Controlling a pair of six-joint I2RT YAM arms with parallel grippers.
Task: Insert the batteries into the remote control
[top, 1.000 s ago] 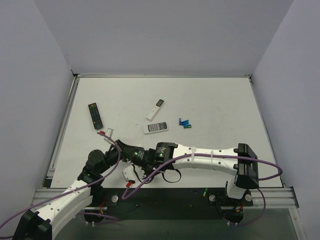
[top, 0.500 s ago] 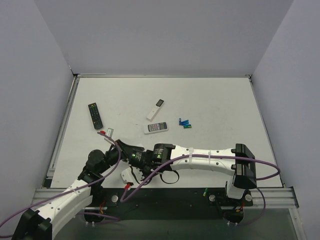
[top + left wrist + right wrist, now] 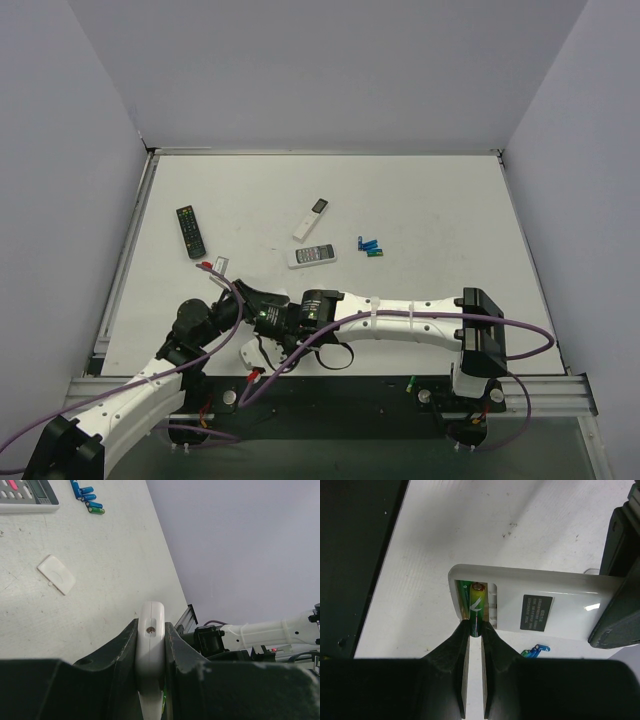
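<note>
Centre frame: right gripper (image 3: 475,630) pinches small green cylindrical battery (image 3: 476,605), probably light and slick; hold at one end. Left gripper (image 3: 151,632) clamps rigid white plastic remote (image 3: 560,605).

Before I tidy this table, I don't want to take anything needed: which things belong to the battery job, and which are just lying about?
In the job: remote control in the left gripper; green battery in the right gripper; loose batteries; battery cover.
Lying about: black remote; slim white remote; white keypad remote.
</note>
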